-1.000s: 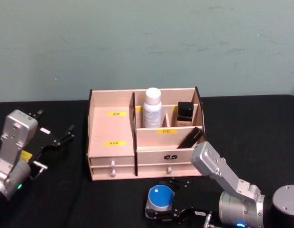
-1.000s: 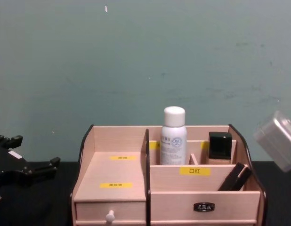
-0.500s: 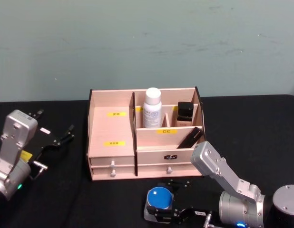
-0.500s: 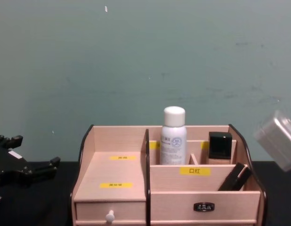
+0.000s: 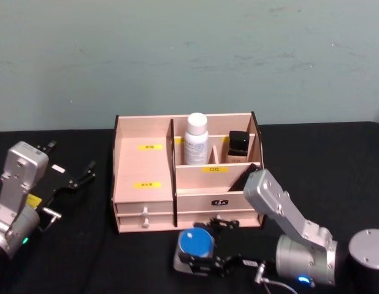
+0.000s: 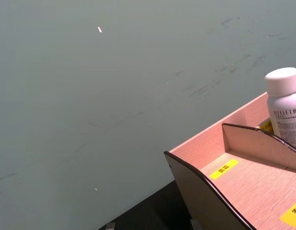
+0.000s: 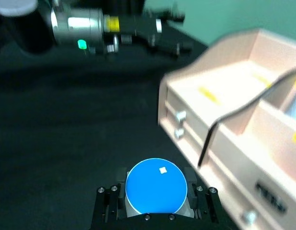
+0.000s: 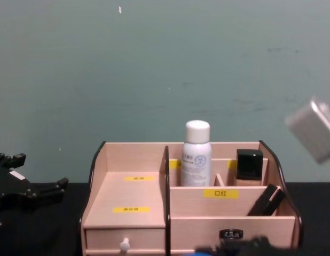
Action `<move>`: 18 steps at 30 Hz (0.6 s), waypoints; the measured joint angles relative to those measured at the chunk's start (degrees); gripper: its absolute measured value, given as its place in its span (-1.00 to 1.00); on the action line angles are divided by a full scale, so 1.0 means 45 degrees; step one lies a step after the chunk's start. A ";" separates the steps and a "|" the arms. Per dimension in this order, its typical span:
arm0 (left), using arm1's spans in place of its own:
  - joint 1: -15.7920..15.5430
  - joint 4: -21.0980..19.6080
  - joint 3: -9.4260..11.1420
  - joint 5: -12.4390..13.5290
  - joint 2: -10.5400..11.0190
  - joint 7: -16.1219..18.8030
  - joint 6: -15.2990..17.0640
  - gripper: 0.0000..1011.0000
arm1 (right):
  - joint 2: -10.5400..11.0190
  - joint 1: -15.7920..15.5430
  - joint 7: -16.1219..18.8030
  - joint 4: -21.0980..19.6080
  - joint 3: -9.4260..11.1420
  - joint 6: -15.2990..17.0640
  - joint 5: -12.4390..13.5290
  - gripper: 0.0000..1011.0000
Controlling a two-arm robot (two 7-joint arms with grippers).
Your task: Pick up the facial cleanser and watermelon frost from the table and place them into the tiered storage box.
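The tiered storage box (image 5: 144, 177) stands mid-table, pale wood with yellow labels and three drawers. A white bottle, the facial cleanser (image 5: 196, 139), stands upright in its back compartment, also in the chest view (image 8: 197, 154) and the left wrist view (image 6: 285, 108). My right gripper (image 5: 199, 262) is shut on the watermelon frost (image 5: 195, 242), a small grey jar with a round blue lid (image 7: 156, 186), just in front of the drawers. Its fingers (image 7: 108, 205) clamp the jar's sides. My left gripper (image 5: 72, 158) is parked open at the left.
A black bottle (image 5: 238, 144) and a slanted black tube (image 5: 241, 179) occupy the box's right compartments. The wide left tier (image 8: 132, 197) of the box holds nothing. Black table (image 5: 336, 165) lies around the box, with a teal wall behind.
My right gripper has lifted the blue-lidded jar a little, and now shows at the chest view's bottom edge. The left arm has not moved.
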 joint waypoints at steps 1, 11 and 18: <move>0.0000 0.0000 0.0000 0.0000 0.0000 0.0000 0.0000 1.00 | -0.0089 0.0102 0.0000 -0.0076 0.0015 -0.0043 0.0032 0.43; 0.0000 0.0000 0.0000 0.0000 0.0000 0.0000 0.0000 1.00 | -0.1066 0.1477 0.0020 -0.0085 -0.0291 -0.0168 -0.0085 0.43; 0.0000 -0.0001 0.0000 0.0000 0.0000 0.0000 0.0000 1.00 | -0.1858 0.2443 -0.0067 0.0587 -0.0484 -0.0276 -0.0143 0.43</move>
